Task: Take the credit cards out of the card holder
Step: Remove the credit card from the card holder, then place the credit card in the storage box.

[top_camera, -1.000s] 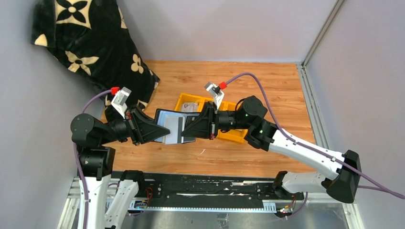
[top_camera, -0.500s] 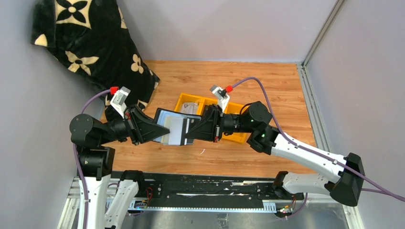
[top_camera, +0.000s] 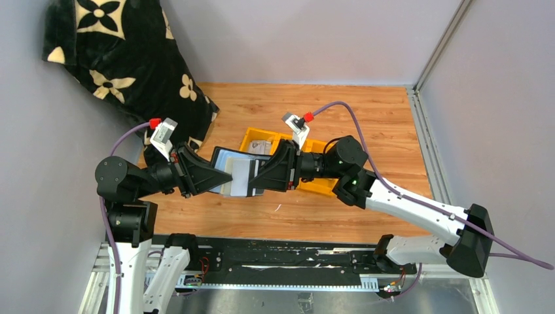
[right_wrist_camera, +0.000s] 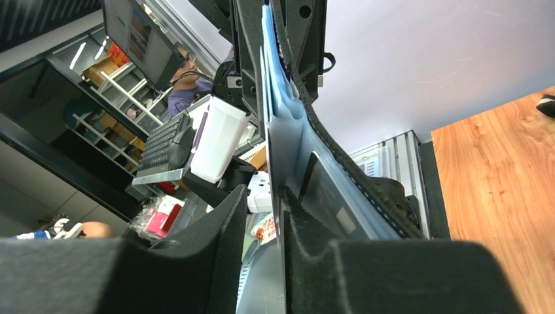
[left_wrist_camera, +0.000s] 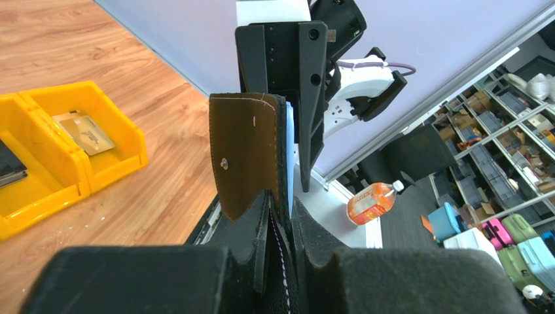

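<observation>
My left gripper (top_camera: pixel 221 180) is shut on the near edge of the open card holder (top_camera: pixel 222 159) and holds it above the table; in the left wrist view (left_wrist_camera: pixel 281 199) its dark outer flap (left_wrist_camera: pixel 245 154) stands upright. A silvery-grey credit card (top_camera: pixel 241 176) sticks out of the holder's pale blue inside (right_wrist_camera: pixel 288 131). My right gripper (top_camera: pixel 257 176) is open around that card's edge (right_wrist_camera: pixel 275 176): the card lies against one finger (right_wrist_camera: pixel 307 248), with a gap to the other. A dark card (right_wrist_camera: pixel 327 196) sits in a pocket.
A yellow three-compartment tray (top_camera: pixel 313 184) lies behind and right of the holder, with a tan card (left_wrist_camera: pixel 82 131) and a dark one (left_wrist_camera: pixel 10 167) in it. A black flowered blanket (top_camera: pixel 118 52) fills the far left corner. Grey walls enclose the table.
My right gripper drew a little to the right half a second ago, then came back left to the holder. The silvery card still sticks out of it. The left arm has barely moved.
</observation>
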